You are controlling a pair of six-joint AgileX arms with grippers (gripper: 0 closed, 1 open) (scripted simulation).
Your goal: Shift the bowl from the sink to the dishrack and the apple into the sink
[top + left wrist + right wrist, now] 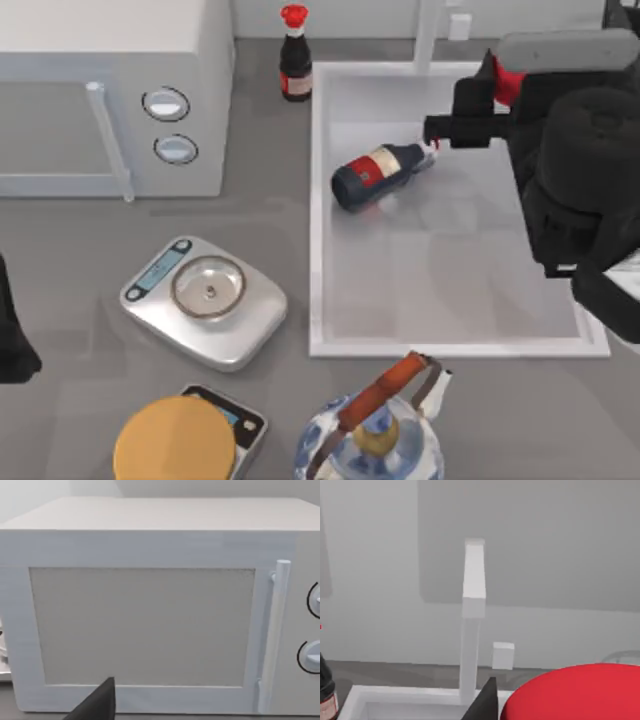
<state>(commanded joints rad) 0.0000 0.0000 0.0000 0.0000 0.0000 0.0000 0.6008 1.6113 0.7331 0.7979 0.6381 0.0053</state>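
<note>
Right gripper [452,128]: I hold the apple [577,692] in closed jaws above the sink's [318,215] far right. Risk: release onto the lying bottle [378,174]; apple bounces. Left arm parked, left edge.

sink [318,215]: white rim, pale grey floor
apple [580,692]: bright red
bottle [372,174]: dark navy, red-and-white label
kettle [372,445]: blue-and-white pattern, orange-brown handle
worktop [80,250]: grey

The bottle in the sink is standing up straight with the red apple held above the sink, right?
Not quite. In the top view the bottle lies on its side on the sink floor. The apple is indeed held above the sink, at the right claw.
</note>
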